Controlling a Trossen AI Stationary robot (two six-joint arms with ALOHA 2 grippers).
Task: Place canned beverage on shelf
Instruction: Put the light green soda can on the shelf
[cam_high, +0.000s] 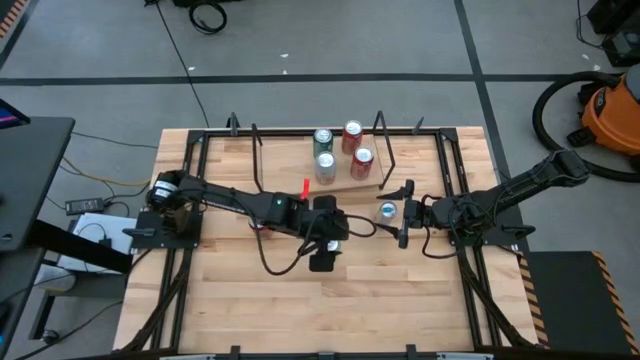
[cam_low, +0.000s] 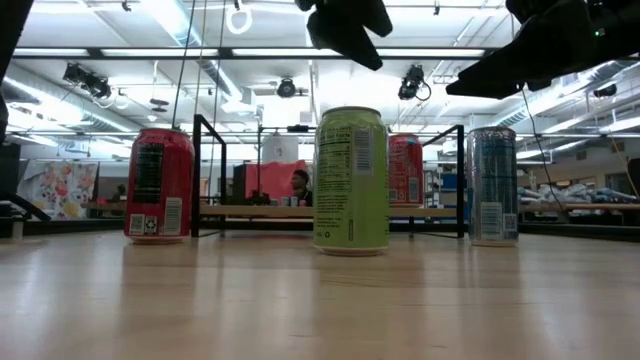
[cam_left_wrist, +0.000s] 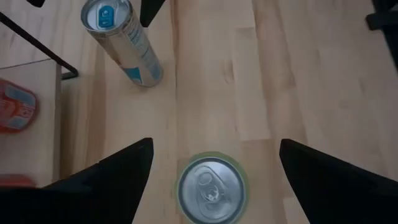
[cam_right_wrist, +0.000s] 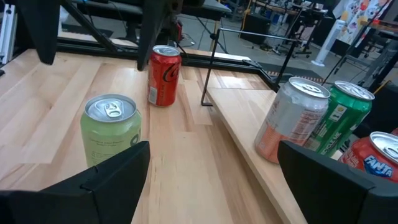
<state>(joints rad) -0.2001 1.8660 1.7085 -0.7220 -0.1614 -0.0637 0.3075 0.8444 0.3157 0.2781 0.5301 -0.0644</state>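
Green can (cam_left_wrist: 210, 190) upright on the table (cam_left_wrist: 298, 74), long axis vertical, lid up, short of the shelf (cam_right_wrist: 249, 134) and not yet on it. Directly above it, the left gripper (cam_left_wrist: 216, 146), pointing down at a slant, fingers spread wide and empty, one to each side of the lid. In the low view, clear air between fingertips and can top: no contact. Roughly centred between the fingers, so probably a straight drop along the can's axis before closing on the wall, well below the rim.

Right gripper (cam_right_wrist: 213, 149) raised near the shelf's right end, also spread wide, grasping nothing, facing across the table toward the green can and a red can (cam_right_wrist: 164, 74) beyond it. Farther from the green can than the left; likely just waiting. Slim can (cam_left_wrist: 124, 43) upright on the table just beside it, near the shelf's rod upright.

Shelf beyond the green can from the table's front edge, already carrying several cans (cam_high: 323, 140) toward its right part. Free plank visible to their left, likely the room for this one.
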